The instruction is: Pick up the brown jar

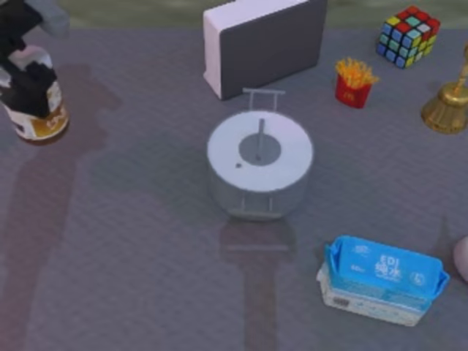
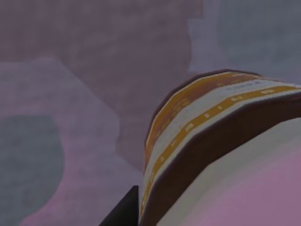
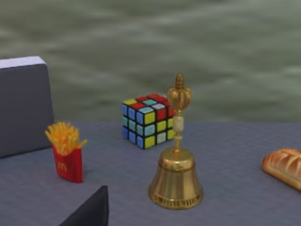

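Far left: the left gripper (image 1: pixel 29 73), dark, clamps the small brown jar (image 1: pixel 40 117) with white lid and orange-banded label above the grey tabletop (image 1: pixel 131 278).
Handling: rigid, smooth, likely slippery; best held near the lid.
Right gripper: unseen.

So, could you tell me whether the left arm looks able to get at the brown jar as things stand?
Very likely yes. The left gripper is already down over the brown jar at the table's far left, the jar filling its wrist view, and nothing else stands near. Whether its fingers are closed on it is not visible.
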`<state>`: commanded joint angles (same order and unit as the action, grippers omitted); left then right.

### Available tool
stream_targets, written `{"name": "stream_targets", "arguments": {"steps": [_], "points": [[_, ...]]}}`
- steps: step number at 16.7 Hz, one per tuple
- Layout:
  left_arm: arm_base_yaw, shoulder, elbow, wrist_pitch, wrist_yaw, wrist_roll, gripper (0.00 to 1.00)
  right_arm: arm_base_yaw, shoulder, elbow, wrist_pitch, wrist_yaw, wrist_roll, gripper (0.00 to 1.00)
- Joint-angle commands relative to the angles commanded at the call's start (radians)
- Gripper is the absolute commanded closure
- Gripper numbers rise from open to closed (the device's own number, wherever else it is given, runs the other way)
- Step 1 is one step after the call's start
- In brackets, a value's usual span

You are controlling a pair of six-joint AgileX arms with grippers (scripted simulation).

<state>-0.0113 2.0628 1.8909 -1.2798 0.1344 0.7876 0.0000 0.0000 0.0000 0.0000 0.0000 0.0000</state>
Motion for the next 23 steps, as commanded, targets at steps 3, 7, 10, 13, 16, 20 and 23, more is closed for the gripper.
{"name": "stream_targets", "arguments": {"steps": [3,7,10,13,16,20,23], "points": [[-0.057,-0.014,-0.059,0.051,-0.036,-0.187,1.0,0.0,0.0,0.0,0.0,0.0,0.0,0.0],[-0.15,-0.054,-0.152,0.15,-0.1,-0.544,1.0,0.0,0.0,0.0,0.0,0.0,0.0,0.0],[-0.22,-0.086,-0.229,0.226,-0.148,-0.808,1.0,0.0,0.0,0.0,0.0,0.0,0.0,0.0],[-0.277,-0.109,-0.3,0.285,-0.187,-0.995,1.0,0.0,0.0,0.0,0.0,0.0,0.0,0.0],[-0.31,-0.121,-0.345,0.316,-0.209,-1.086,1.0,0.0,0.0,0.0,0.0,0.0,0.0,0.0],[-0.314,-0.122,-0.351,0.32,-0.211,-1.096,1.0,0.0,0.0,0.0,0.0,0.0,0.0,0.0],[-0.31,-0.11,-0.36,0.335,-0.209,-1.09,1.0,0.0,0.0,0.0,0.0,0.0,0.0,0.0]]}}
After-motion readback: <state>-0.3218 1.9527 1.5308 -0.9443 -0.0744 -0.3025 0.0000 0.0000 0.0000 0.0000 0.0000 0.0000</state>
